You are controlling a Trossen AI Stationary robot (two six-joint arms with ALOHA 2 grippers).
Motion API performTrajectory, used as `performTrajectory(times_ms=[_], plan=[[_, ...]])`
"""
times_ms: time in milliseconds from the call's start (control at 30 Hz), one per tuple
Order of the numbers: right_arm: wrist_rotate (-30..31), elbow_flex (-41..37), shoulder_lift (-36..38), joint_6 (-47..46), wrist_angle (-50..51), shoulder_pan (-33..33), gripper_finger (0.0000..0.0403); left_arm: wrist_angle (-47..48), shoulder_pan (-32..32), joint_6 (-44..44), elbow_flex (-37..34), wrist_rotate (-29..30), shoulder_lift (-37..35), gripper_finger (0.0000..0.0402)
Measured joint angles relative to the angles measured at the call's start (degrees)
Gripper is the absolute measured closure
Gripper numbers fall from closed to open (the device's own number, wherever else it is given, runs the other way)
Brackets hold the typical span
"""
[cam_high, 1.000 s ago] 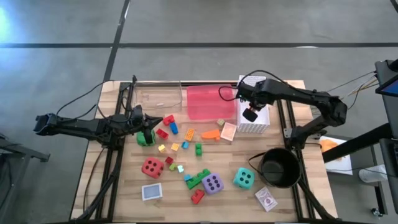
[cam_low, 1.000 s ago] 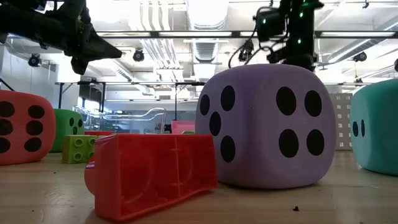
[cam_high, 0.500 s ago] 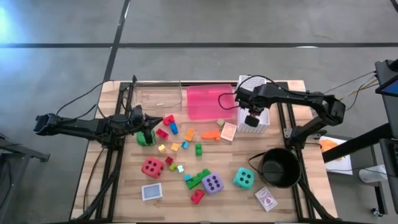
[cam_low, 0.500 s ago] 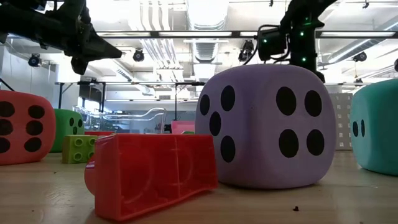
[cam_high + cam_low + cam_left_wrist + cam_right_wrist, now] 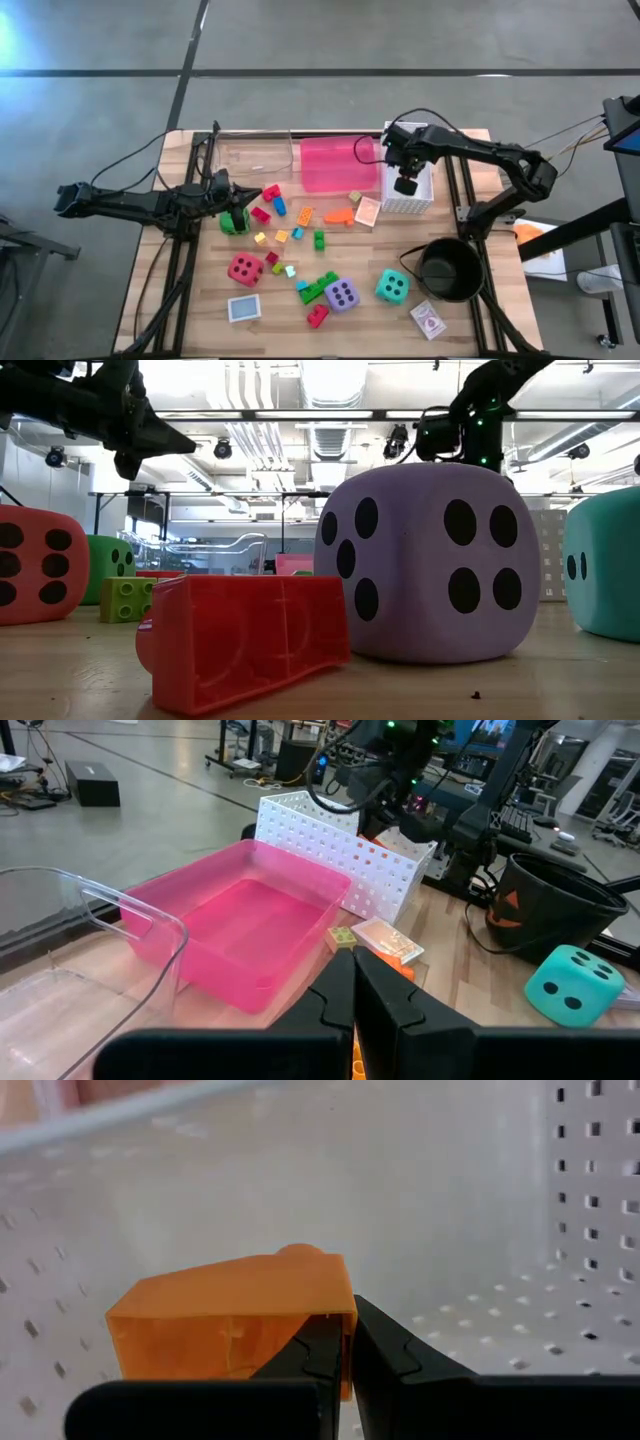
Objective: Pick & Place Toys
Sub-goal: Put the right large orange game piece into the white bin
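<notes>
Wooden table (image 5: 200,300), grey floor (image 5: 300,40)

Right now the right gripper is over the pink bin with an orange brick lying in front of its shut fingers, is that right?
Not the pink bin. The right gripper is over the white mesh basket, as the high view shows; the right wrist view shows perforated white walls around the orange brick. Nor is the brick lying in front of the fingers: they hold it by its thin wall.

Probably a robotics lab: ceiling ducts (image 5: 330,400), equipment racks (image 5: 500,780), bare concrete floor (image 5: 320,40).
</notes>
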State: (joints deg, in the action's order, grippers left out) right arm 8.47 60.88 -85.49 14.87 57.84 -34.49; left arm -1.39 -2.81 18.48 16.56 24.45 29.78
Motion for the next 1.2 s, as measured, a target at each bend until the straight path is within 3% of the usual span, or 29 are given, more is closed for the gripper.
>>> performTrajectory(times_ms=[133, 600, 1200], plan=[[-2.5, -0.7, -0.1, 5.3, -0.3, -1.3, 0.0393, 0.0, 0.0, 0.0, 0.0, 0.0, 0.0, 0.0397], [-2.5, -0.6, -7.5, 12.6, -3.6, -1.9, 0.0393, 0.0, 0.0, 0.0, 0.0, 0.0, 0.0, 0.0397], [-6.2, -4.2, -6.1, 16.6, -7.8, -5.1, 0.0393, 0.0, 0.0, 0.0, 0.0, 0.0, 0.0, 0.0397]])
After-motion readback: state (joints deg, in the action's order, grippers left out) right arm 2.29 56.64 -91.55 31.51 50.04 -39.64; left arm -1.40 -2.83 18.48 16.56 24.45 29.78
